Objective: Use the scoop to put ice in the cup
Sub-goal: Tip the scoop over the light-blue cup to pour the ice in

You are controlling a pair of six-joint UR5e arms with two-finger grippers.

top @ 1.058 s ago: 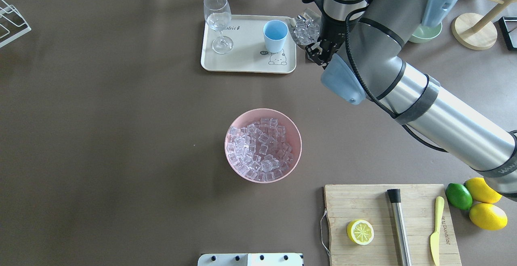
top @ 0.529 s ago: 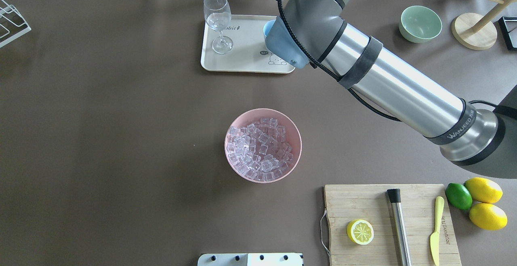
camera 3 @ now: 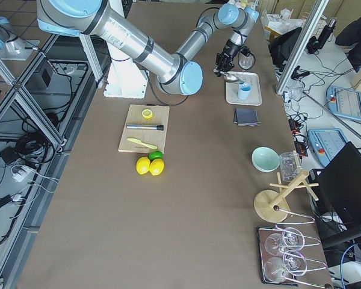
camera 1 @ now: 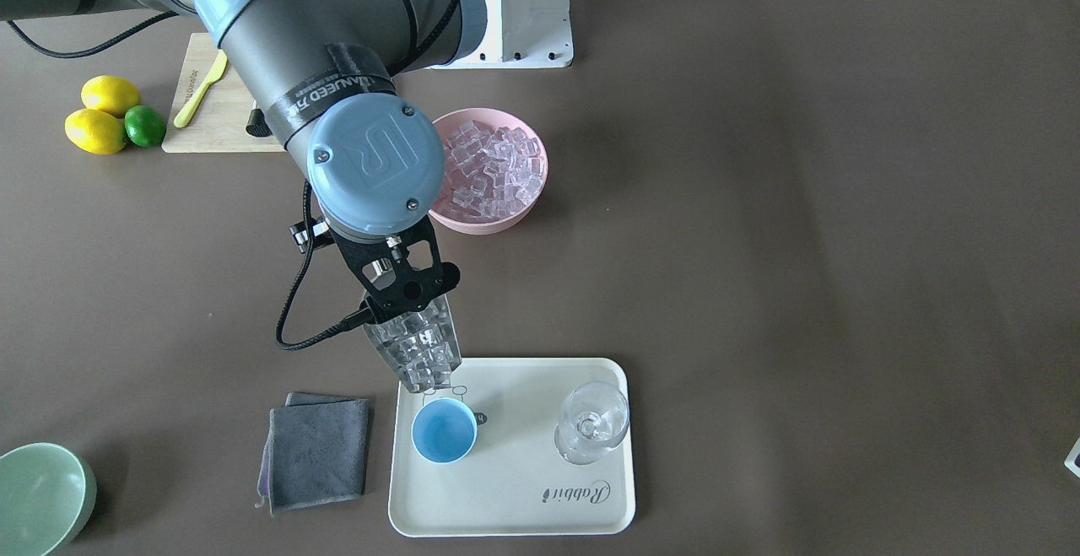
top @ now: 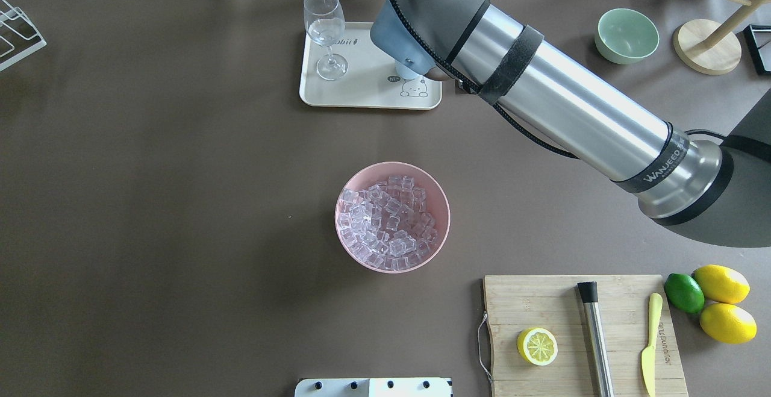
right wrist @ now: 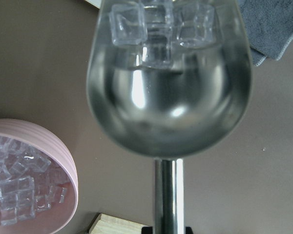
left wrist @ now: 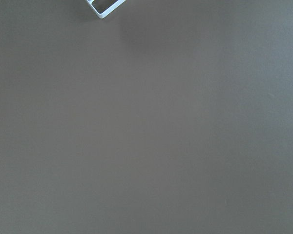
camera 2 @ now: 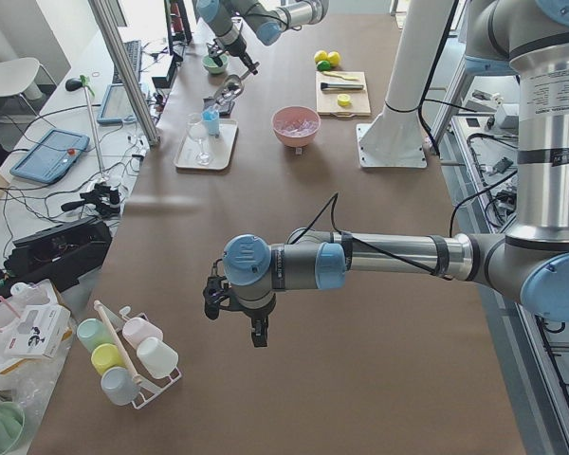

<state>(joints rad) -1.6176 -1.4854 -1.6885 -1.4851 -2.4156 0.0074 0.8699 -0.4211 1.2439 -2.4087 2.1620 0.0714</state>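
Observation:
My right gripper [camera 1: 403, 290] is shut on the handle of the steel scoop [camera 1: 413, 352]. The scoop holds several clear ice cubes [camera 1: 424, 360] and tilts mouth-down just above and behind the light-blue cup [camera 1: 444, 430]. The cup stands on the cream tray [camera 1: 515, 505]. In the right wrist view the cubes [right wrist: 129, 22] sit at the far lip of the scoop [right wrist: 168, 97]. In the overhead view my right arm hides the cup. The pink bowl [top: 392, 216] full of ice is at the table's middle. My left gripper [camera 2: 254, 327] hangs over bare table; I cannot tell if it is open.
A stemmed glass [camera 1: 592, 423] stands on the tray right of the cup. A grey cloth [camera 1: 316, 452] lies left of the tray, and a pale-green bowl [camera 1: 38, 497] beyond it. A cutting board [top: 578, 331] with a lemon half, steel cylinder and knife is near the robot.
My right arm has swung left from beside the tray to over it, carrying the ice-filled scoop to the cup. In the overhead view it now covers the cup.

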